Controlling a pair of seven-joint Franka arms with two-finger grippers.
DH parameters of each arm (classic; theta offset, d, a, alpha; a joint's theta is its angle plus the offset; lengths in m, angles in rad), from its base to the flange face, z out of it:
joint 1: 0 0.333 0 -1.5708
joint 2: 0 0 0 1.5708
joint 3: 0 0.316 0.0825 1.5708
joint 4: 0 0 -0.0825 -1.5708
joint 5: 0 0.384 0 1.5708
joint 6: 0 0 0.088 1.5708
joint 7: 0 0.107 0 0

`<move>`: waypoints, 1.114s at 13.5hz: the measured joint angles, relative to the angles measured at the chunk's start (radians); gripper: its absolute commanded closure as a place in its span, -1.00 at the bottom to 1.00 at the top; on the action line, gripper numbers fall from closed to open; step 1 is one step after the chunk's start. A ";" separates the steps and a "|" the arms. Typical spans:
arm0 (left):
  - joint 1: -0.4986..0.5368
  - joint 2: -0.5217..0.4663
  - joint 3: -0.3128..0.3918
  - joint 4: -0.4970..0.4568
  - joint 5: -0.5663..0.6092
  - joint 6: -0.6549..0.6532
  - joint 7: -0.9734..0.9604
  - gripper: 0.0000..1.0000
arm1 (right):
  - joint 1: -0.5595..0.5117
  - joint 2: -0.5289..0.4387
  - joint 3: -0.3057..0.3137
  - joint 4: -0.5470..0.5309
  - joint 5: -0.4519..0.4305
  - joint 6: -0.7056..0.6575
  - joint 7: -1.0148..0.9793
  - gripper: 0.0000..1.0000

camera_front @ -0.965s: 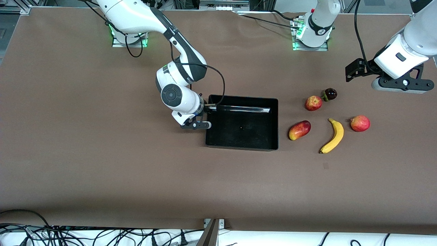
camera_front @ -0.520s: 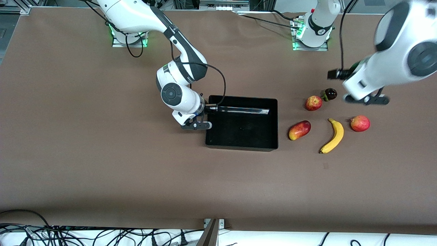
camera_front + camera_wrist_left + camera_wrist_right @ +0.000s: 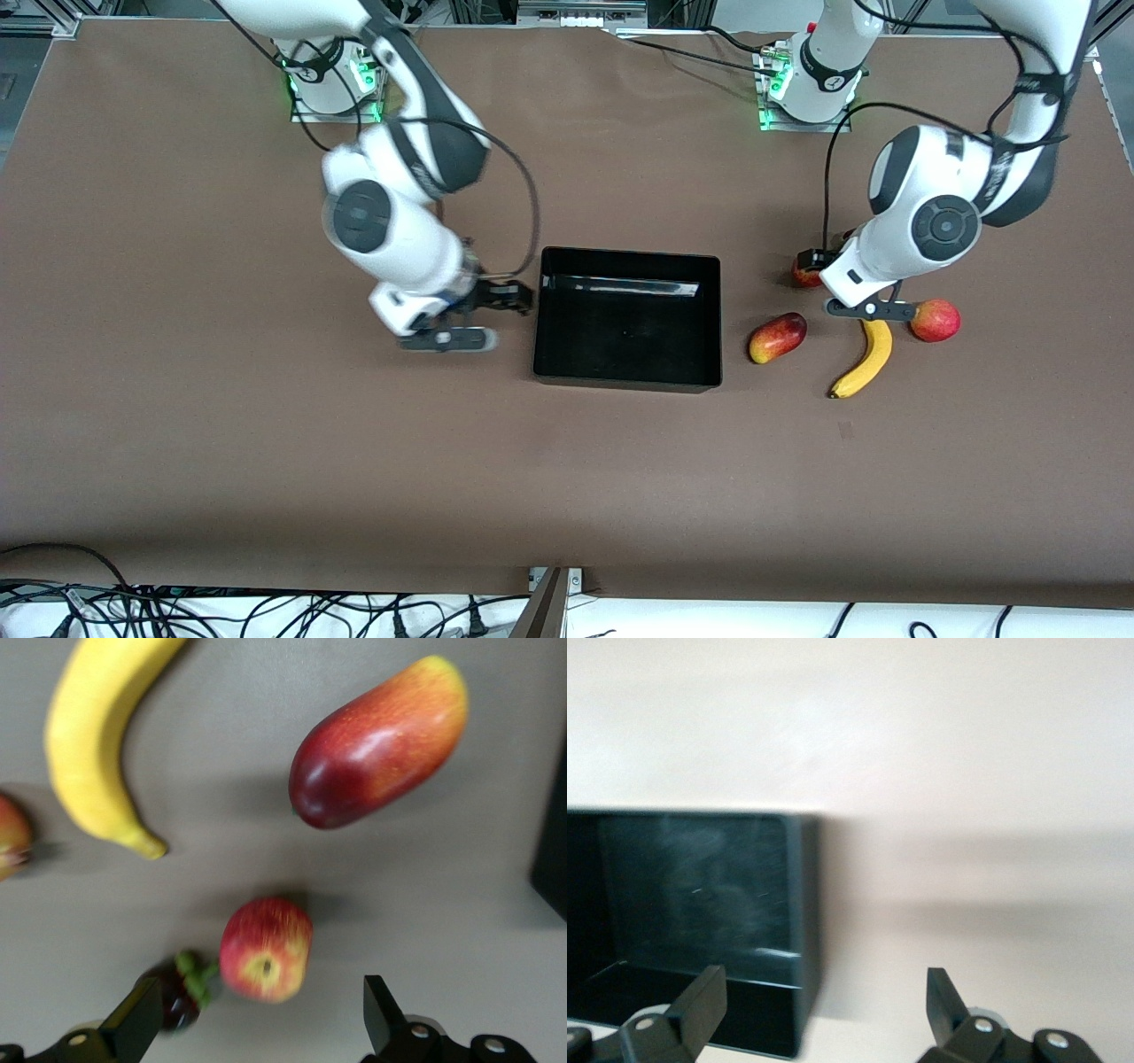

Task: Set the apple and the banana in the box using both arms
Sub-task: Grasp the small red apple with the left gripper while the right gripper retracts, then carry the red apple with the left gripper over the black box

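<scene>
The apple (image 3: 266, 948) lies on the table right under my open left gripper (image 3: 257, 1028), between its two fingers; in the front view the apple (image 3: 803, 276) is mostly hidden by that gripper (image 3: 811, 264). The banana (image 3: 866, 359) lies nearer the front camera than the apple and also shows in the left wrist view (image 3: 93, 744). The black box (image 3: 629, 257) sits mid-table with no fruit in it. My right gripper (image 3: 503, 298) is open and empty beside the box's wall at the right arm's end (image 3: 802, 904), with fingers spread (image 3: 824, 1005).
An oblong red-yellow fruit (image 3: 777, 338) lies between box and banana. A pinkish-red round fruit (image 3: 935, 320) lies beside the banana toward the left arm's end. A small dark fruit with green leaves (image 3: 173, 997) sits close beside the apple, by one left finger.
My left arm swung in from the left arm's end of the table and came down over the apple. My right gripper drew back from the box's wall toward the right arm's end.
</scene>
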 measured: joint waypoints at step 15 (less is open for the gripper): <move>0.018 0.095 -0.009 -0.129 0.177 0.154 0.015 0.83 | -0.377 -0.462 -0.055 -0.206 -0.192 -0.371 -0.482 -1.00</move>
